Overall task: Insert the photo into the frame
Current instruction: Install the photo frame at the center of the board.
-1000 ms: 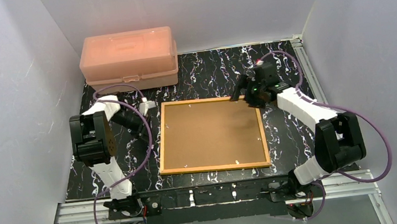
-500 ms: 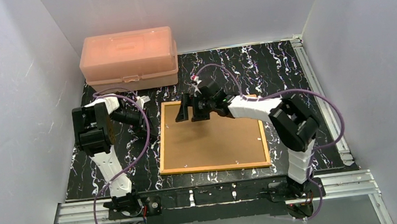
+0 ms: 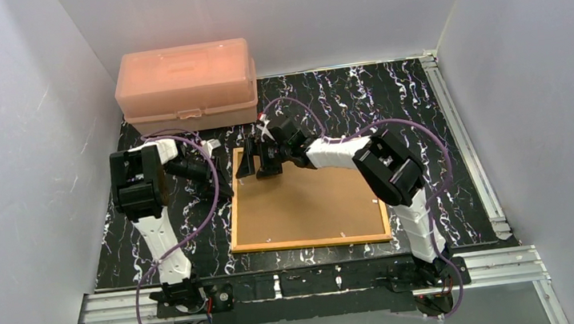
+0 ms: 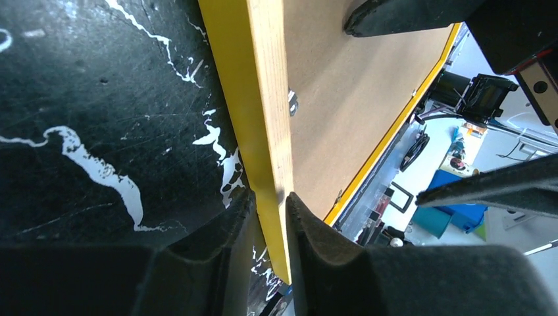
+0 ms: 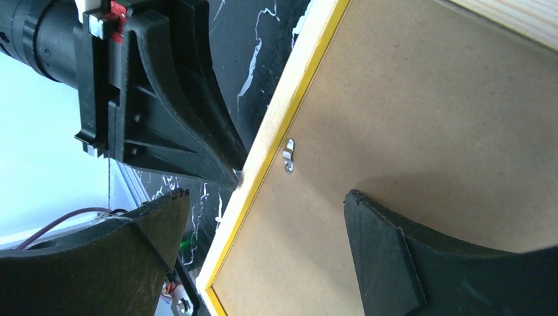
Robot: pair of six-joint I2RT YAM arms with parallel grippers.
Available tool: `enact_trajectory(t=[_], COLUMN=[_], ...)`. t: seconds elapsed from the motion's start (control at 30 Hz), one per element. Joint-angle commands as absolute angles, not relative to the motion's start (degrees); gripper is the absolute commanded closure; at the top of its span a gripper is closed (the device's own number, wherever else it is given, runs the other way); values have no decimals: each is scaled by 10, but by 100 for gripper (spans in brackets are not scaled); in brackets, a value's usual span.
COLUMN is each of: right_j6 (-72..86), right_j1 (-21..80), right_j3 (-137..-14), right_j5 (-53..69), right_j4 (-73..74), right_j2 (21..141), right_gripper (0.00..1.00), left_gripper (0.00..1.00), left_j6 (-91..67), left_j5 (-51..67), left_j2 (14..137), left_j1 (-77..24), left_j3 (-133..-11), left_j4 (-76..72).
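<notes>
At frame (image 4: 266, 118) left edge: left gripper (image 4: 270, 197) pinching it; right gripper (image 5: 266, 197) wide open, empty.

A brown backing board (image 3: 312, 203) faces up on the black, white-veined tabletop (image 3: 389, 95) with a small metal clip (image 5: 288, 155) near its edge, and a closed pink plastic box (image 3: 186, 86) stands at the far left corner.
</notes>
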State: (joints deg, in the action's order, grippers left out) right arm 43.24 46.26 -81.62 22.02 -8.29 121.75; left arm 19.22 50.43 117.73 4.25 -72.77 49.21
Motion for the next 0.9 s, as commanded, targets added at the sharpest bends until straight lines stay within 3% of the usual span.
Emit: enact_trajectory(t=[0.0, 0.23, 0.87], right_j6=[434, 452, 443], right_j1=[468, 475, 489], right_j3=[-858, -878, -907], right_j5=[247, 268, 307], right_j4=[-119, -142, -121], right_j2=[1239, 1267, 1305], right_gripper=[5, 6, 9], left_gripper=[81, 90, 93], left_j6=[189, 180, 185], left_j5=[516, 502, 488], left_j2=[1190, 1197, 1188], left_j1=[33, 30, 30], left_j3=[-735, -731, -720], left_j4=[491, 480, 472])
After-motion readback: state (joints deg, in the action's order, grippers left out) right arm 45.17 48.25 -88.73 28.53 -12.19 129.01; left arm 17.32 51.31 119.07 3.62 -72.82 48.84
